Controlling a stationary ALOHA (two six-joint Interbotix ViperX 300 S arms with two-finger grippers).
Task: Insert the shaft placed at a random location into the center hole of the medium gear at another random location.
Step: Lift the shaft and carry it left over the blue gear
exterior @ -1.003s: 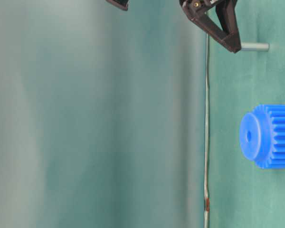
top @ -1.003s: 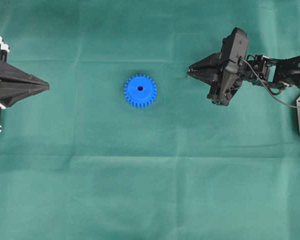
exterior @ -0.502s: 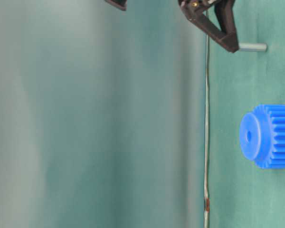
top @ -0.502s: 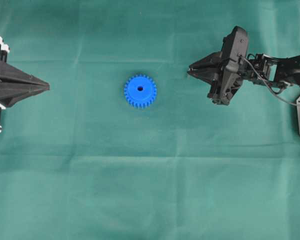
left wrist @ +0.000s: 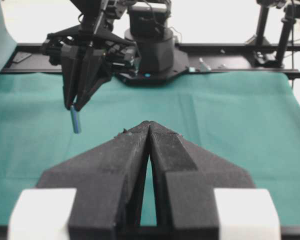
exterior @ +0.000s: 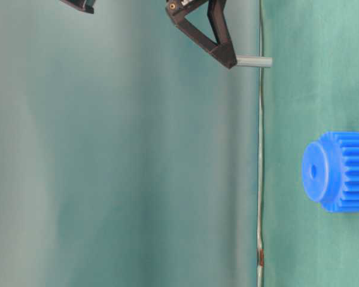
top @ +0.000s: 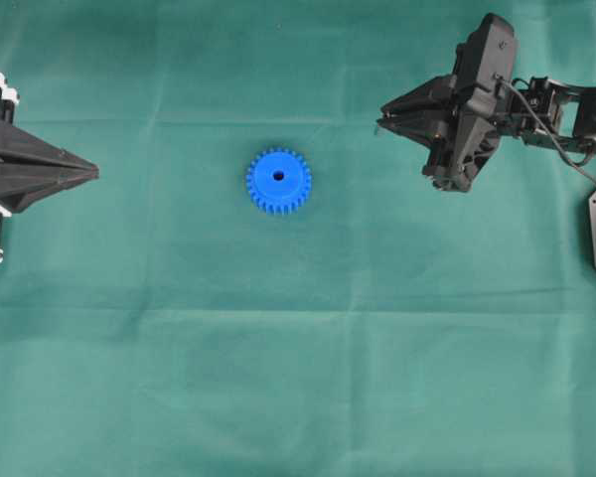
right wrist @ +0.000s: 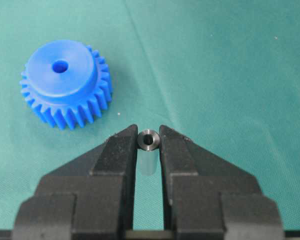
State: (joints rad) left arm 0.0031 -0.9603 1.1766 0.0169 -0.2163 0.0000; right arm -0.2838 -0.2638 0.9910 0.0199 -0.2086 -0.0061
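While the medium gear [top: 278, 181] lies flat on the green cloth [top: 298, 378], hub up and center hole [right wrist: 60, 65] open to view, the right gripper [right wrist: 149, 145] hangs well off to one side of it with the shaft [right wrist: 149, 140] pinched at the very tips of its two fingers [right wrist: 121, 150]. Seen from the table-level camera, the pin [exterior: 253, 61] juts out from the fingertips toward the cloth and looks clear of the surface. The jaws stand almost closed, parted only by the pin's own width. On the gear's far side, the left gripper [left wrist: 149, 131] rests fully closed and empty, well apart from the gear.

Smooth, hard metal of this kind likely slips or pivots easily in a tip grip, so a hold near one end that leaves most of the length free looks like the sensible one, and that is how the pin sits now. It appears light and rigid, with no give. The plastic gear seems stiff too, yet light enough that an off-center touch could nudge it across the cloth; the hole offers little margin.
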